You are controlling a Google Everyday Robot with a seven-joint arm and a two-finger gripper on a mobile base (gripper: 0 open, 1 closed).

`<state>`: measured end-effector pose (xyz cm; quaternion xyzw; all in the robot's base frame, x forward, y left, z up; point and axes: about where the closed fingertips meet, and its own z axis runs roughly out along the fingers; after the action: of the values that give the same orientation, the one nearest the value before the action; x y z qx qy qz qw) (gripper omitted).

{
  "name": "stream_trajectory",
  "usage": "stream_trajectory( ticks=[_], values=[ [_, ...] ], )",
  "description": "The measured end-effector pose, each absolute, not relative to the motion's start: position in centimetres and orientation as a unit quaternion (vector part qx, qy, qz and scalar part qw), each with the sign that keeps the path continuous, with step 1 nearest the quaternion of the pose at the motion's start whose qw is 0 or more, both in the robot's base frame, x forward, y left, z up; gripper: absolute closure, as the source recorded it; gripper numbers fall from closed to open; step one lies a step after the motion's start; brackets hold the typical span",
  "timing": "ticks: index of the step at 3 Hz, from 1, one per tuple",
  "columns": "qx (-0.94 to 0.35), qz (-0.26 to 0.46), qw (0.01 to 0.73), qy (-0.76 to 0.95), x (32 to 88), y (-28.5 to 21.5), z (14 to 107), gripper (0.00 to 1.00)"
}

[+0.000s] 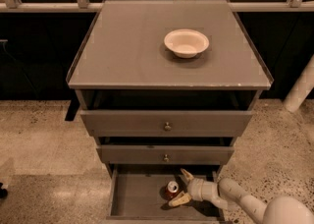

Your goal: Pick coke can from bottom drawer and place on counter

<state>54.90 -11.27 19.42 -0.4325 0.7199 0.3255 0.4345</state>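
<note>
The coke can (171, 189) stands upright in the open bottom drawer (137, 196), right of its middle, silver top showing. My gripper (183, 187) reaches in from the lower right with its fingers spread open around the can's right side, one fingertip (186, 174) behind the can and one (177, 200) in front. The can rests on the drawer floor. The counter (132, 51) is the flat grey cabinet top above.
A cream bowl (186, 42) sits on the counter, right of centre toward the back. Two partly open drawers with knobs (167, 126) overhang the bottom drawer. A white post (300, 90) stands at the right; speckled floor surrounds the cabinet.
</note>
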Motion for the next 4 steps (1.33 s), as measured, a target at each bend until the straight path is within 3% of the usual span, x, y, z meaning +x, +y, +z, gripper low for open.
stream_trajectory(
  ticks=[2,4],
  values=[
    [-0.411,0.342,0.431,0.727,55.2,-9.0,17.0,0.00],
    [-0.405,0.360,0.430,0.722,55.2,-7.7,16.5,0.41]
  ],
)
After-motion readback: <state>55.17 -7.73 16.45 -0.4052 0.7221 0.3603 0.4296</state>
